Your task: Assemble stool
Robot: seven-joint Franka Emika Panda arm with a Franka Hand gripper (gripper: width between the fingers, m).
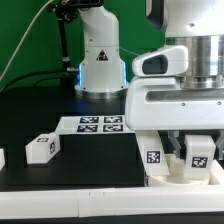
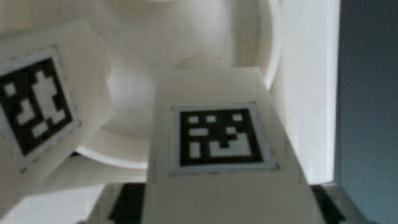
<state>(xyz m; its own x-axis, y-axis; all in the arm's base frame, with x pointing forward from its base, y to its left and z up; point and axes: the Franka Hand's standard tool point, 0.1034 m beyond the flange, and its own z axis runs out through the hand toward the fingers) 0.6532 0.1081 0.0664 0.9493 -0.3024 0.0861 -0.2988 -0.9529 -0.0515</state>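
Note:
My gripper (image 2: 226,207) is shut on a chunky white stool leg (image 2: 221,130) with a black-and-white tag; dark fingers (image 2: 128,203) press both its sides. Beyond it lies the round white seat (image 2: 134,105), and a second tagged leg (image 2: 36,95) stands beside it. In the exterior view the gripper (image 1: 181,146) is low over the seat (image 1: 168,180) at the exterior view's right. Two tagged legs (image 1: 200,151) (image 1: 153,157) stand there. The right-hand one is the held one. A loose leg (image 1: 42,147) lies on the black table at the exterior view's left.
The marker board (image 1: 95,124) lies mid-table. Another white piece (image 1: 2,157) shows at the exterior view's left edge. The arm's white base (image 1: 100,60) stands at the back, before a green backdrop. The table's front edge (image 1: 70,188) is close.

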